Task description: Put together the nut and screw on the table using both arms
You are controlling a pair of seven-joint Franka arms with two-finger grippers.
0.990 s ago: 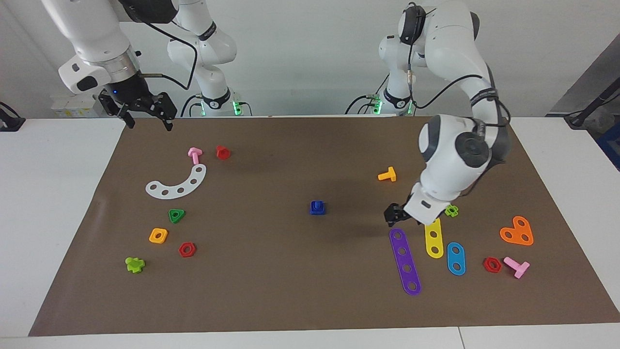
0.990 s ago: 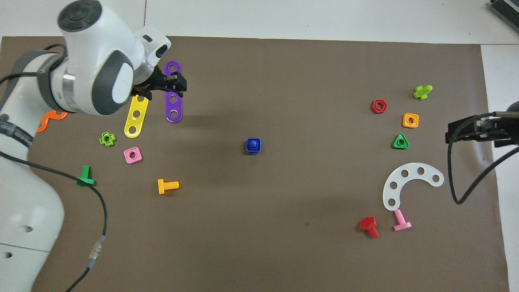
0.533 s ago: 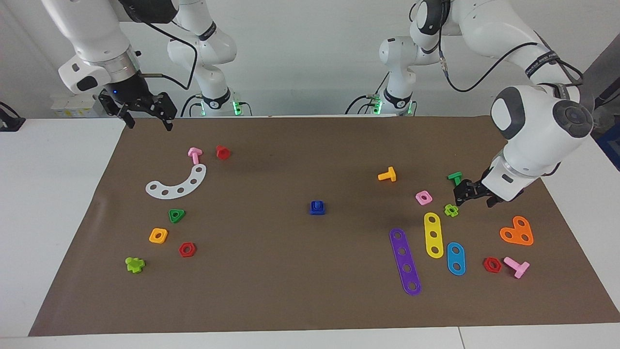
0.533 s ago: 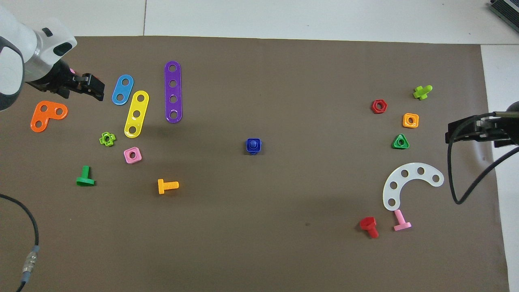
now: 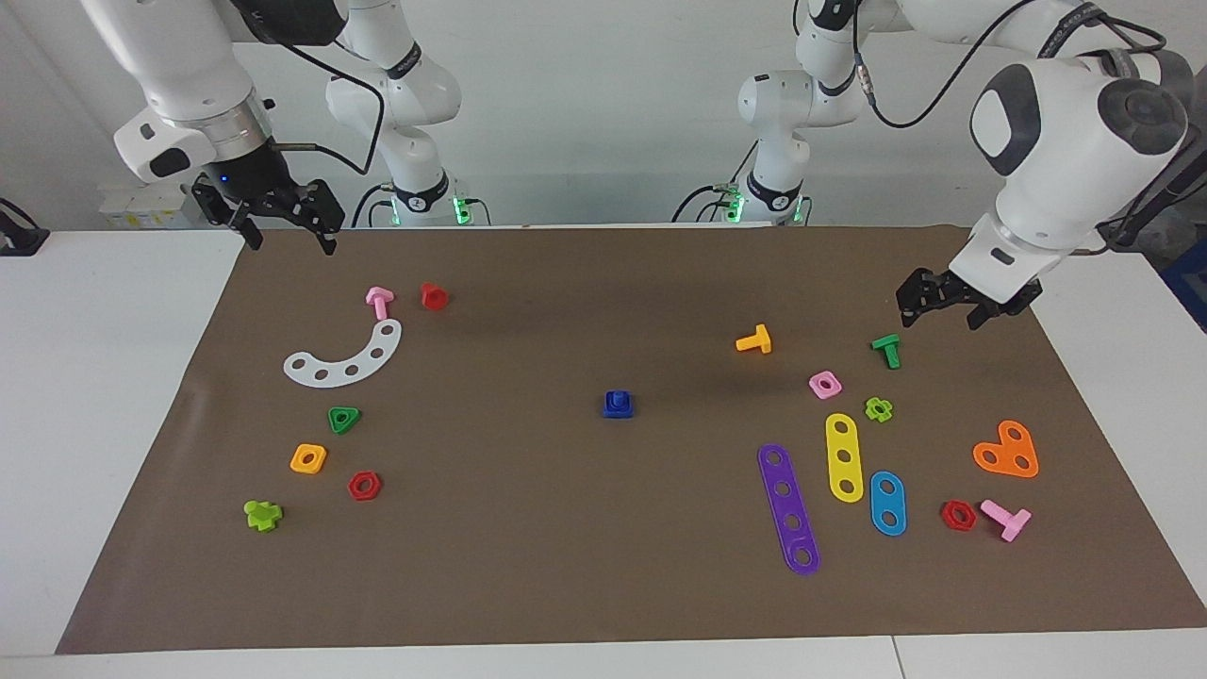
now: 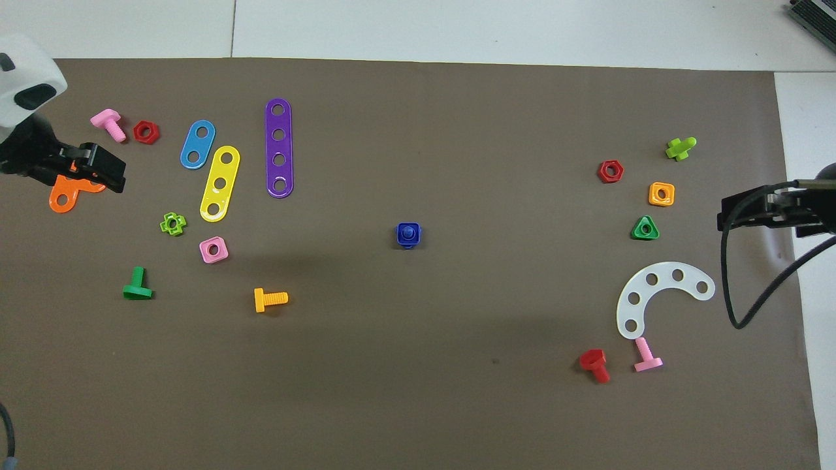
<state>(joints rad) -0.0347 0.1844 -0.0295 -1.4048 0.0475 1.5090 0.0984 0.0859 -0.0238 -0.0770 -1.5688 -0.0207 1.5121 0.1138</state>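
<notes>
Just changed: the left gripper [image 5: 943,306] has pulled off to the left arm's end of the table [image 5: 113,424]. It hangs in the air over the brown mat's [image 5: 528,566] edge. In the overhead view it covers part of the orange plate [image 6: 62,199].
Left jaws: spread apart, nothing between them.
Right gripper [image 5: 288,226]: waits over the mat's corner at the right arm's end, at about 3 o'clock from the blue pair in the overhead view. Its jaws are released and empty.
Nut [image 5: 618,405] and screw [image 6: 408,230]: together at the mat's centre. The nut sits around the shaft and the triangular head is underneath, on the mat. No gripper is near them.
Meaning for the task: the joining looks finished, and the left arm appears to be clearing out toward rest.
Against one second ago: the left gripper was then low at the purple strip's [image 5: 788,509] end nearest the robots, at about 10 o'clock from the blue pair in the overhead view. Now it is higher and farther out, nearer 9 o'clock.
Uncovered since: the pink nut [image 5: 824,384], green bolt [image 5: 886,350] and blue strip [image 6: 197,144].
Unchanged: the blue pair and the right gripper.
</notes>
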